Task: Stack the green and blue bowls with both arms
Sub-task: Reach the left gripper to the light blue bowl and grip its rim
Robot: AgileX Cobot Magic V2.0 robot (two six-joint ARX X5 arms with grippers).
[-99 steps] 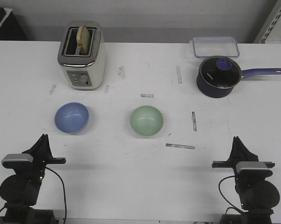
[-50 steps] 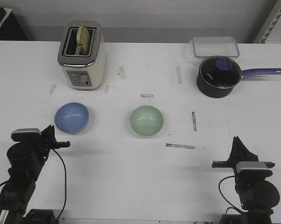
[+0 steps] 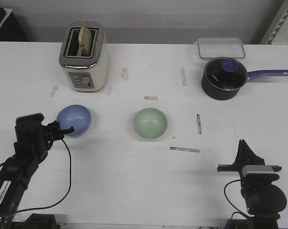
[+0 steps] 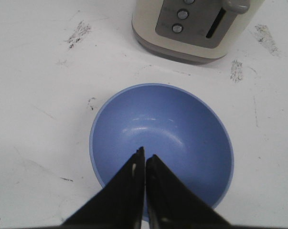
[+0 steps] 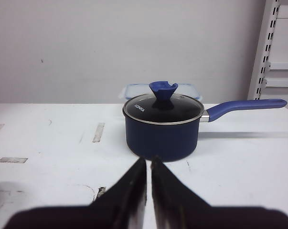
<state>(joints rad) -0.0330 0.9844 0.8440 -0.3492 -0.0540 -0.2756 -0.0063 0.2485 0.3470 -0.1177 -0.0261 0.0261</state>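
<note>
- The left gripper point(image 4: 144, 160) hangs over the near rim of the blue bowl point(image 3: 74, 119), fingers pressed together and holding nothing. If it descends like this, I judge it will shove or tip the bowl rather than straddle the rim.
- A nudged blue bowl could slide toward the toaster point(image 3: 83, 56) just behind it.
- The green bowl point(image 3: 150, 123) sits well right of the toaster, untouched.
- The right gripper point(image 5: 148, 164), also closed and empty, faces the saucepan point(image 5: 163, 125), far from the green bowl; a late start risks mistimed stacking.
</note>
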